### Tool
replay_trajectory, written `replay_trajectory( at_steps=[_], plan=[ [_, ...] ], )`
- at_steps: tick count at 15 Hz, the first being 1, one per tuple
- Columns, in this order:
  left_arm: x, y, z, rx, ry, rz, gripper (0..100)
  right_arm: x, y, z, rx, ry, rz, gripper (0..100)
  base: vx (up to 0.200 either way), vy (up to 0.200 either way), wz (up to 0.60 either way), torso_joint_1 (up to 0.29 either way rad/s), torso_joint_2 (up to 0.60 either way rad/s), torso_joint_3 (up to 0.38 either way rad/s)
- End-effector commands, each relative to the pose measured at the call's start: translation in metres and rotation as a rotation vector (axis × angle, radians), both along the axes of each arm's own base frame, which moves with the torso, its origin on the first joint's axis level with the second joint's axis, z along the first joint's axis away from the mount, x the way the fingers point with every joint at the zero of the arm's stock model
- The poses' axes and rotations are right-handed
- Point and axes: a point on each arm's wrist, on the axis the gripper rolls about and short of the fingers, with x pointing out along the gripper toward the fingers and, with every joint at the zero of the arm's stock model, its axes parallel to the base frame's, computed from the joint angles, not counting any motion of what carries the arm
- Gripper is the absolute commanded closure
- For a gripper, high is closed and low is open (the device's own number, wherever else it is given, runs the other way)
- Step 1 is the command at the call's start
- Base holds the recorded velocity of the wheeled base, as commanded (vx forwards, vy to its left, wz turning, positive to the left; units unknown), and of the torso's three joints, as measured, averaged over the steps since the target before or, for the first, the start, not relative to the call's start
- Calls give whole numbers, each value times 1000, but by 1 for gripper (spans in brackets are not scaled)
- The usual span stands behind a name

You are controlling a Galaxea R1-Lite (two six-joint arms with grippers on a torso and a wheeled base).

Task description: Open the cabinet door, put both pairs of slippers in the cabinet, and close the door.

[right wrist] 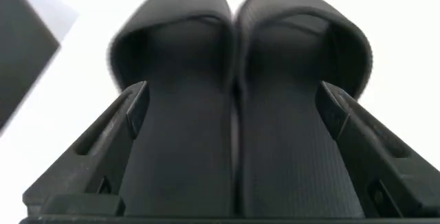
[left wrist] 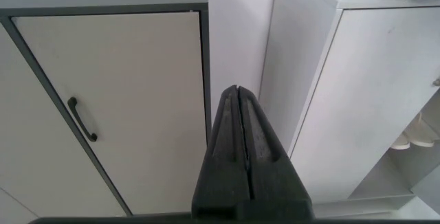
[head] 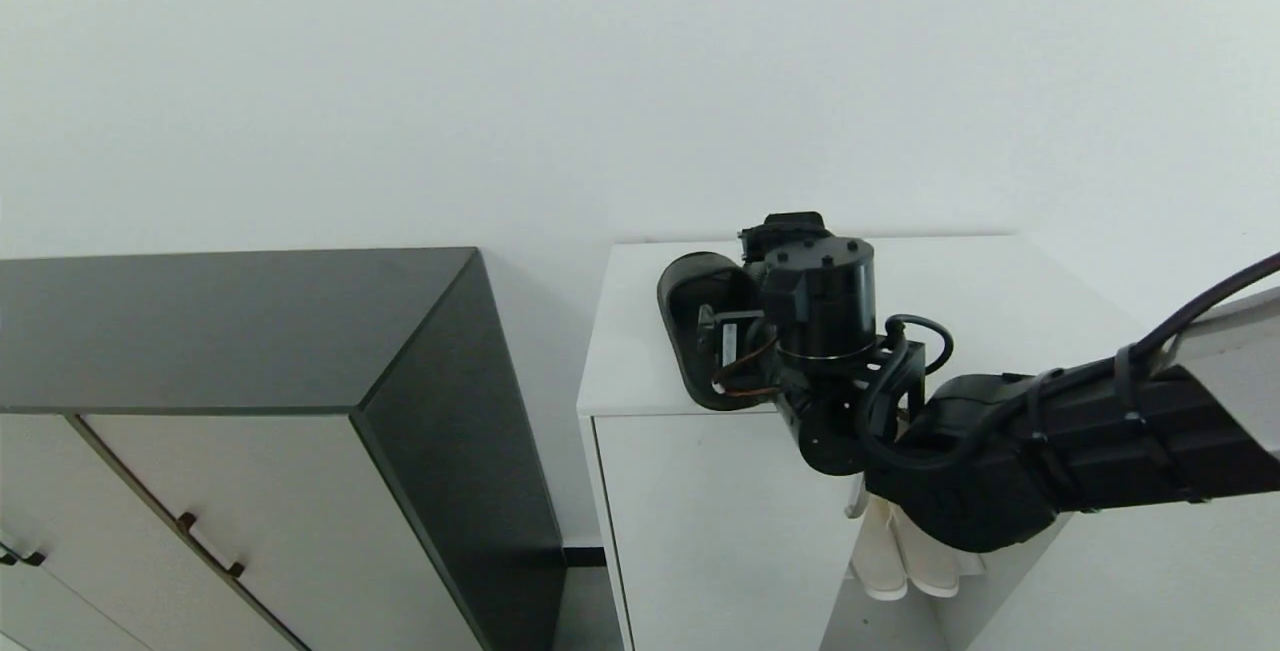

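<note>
**Supervisor:** Report the position of the load.

**Operator:** I see the black slippers [head: 692, 316] resting on top of the white cabinet [head: 1000, 301], near its front edge. In the head view they lie at about 9 o'clock from the right wrist. The two slippers lie side by side, pressed together, with their toe ends pointing away from the wrist.

**Supervisor:** And the gripper on them?

**Operator:** The right gripper [right wrist: 232, 97] is open around the pair. Its jaws stand wide apart, one at each outer side, with both slippers between them and no gap visible at either side.

**Supervisor:** The second pair?

**Operator:** The white slippers [head: 905, 556] stand in an open compartment of the white cabinet, at about 6 o'clock from the right wrist and partly hidden by the arm. The door, just left of it, is closed.

**Supervisor:** The left arm?

**Operator:** The left gripper [left wrist: 237, 145] is fully closed, finger against finger, and holds nothing. It is low down, well apart from both pairs, and points at the narrow gap between the white cabinet and the dark-topped cabinet [head: 230, 331], which stands at 9 o'clock from the white one. The near door of the dark-topped cabinet is closed and carries a dark handle [left wrist: 81, 119].
</note>
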Motion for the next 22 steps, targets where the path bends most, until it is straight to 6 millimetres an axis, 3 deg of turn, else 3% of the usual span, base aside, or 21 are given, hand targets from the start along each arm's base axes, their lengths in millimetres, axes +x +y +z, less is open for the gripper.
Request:
replay_trajectory(
  at_steps=[1, 5, 10, 19, 20, 22],
  plan=[
    [0, 0, 0, 0, 2, 0, 100, 9, 7, -25, -36, 24, -3, 0, 0, 0, 0, 0, 0, 0],
    [0, 0, 0, 0, 2, 0, 100, 33, -2, -22, -29, 5, -37, 0, 0, 0, 0, 0, 0, 0],
    [0, 0, 0, 0, 2, 2, 100, 51, 6, -3, -33, 15, -25, 0, 0, 0, 0, 0, 0, 0],
    [0, 0, 0, 0, 0, 3, 100, 86, 6, -10, -37, 23, -76, 0, 0, 0, 0, 0, 0, 0],
    [0, 0, 0, -2, 0, 2, 100, 88, 6, -10, -32, 18, -76, 100, 0, 0, 0, 0, 0, 0],
    [0, 0, 0, -2, 2, 2, 100, 89, 6, -9, -29, 17, -65, 100, 0, 0, 0, 0, 0, 0]
  ],
)
